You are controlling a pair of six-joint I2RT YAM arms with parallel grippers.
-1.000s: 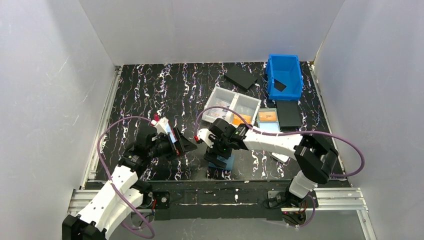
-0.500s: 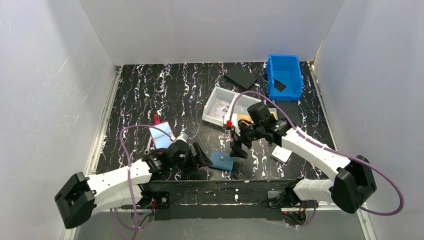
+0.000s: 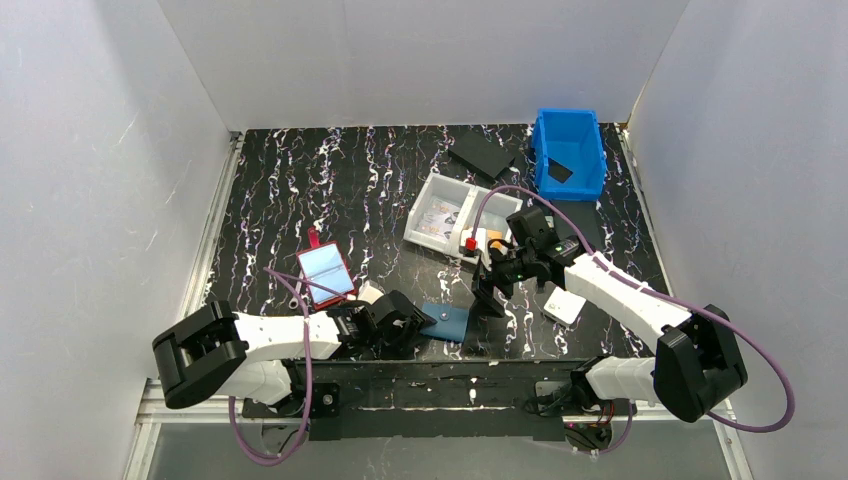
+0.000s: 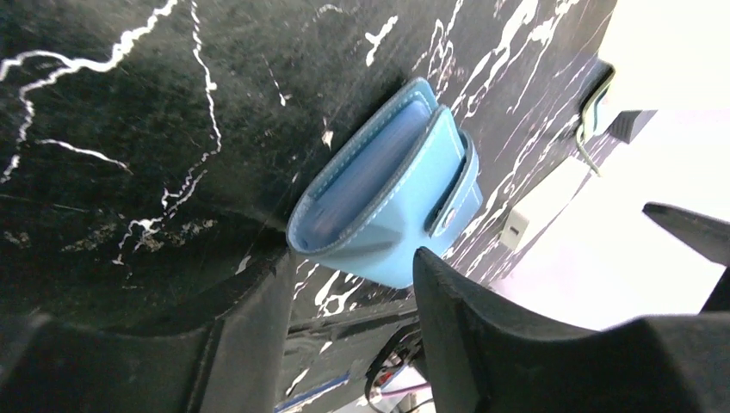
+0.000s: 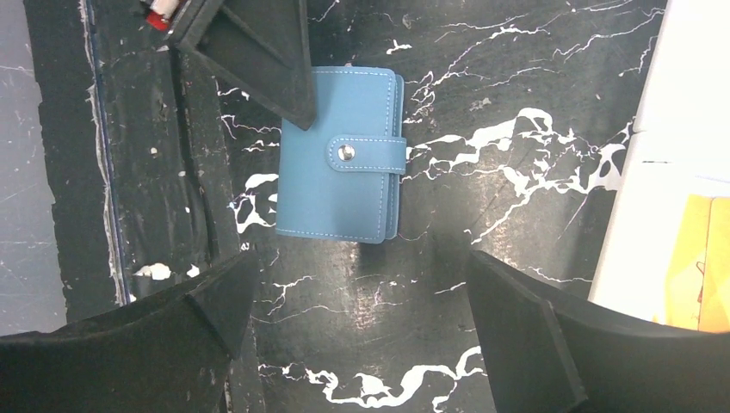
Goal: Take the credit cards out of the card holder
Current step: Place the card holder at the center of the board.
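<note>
My left tool (image 4: pixel 353 256), part-open, straddles the snapped-shut card holder (image 4: pixel 379 189) (light, soft-sided, likely slick; firm contact unconfirmed), so I'd pinch its stiffer spine; my right tool (image 5: pixel 361 258) above it gapes empty.

Top external: looked down from high, whole scene.
Left wrist: sat low, close beside the card holder (image 4: pixel 387 206).
Right wrist: looked straight down.
Shared: card holder.

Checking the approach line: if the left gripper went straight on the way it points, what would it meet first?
The card holder, lying closed on the table: its near corner sits at the left gripper's open jaws, though depth is unclear.
</note>
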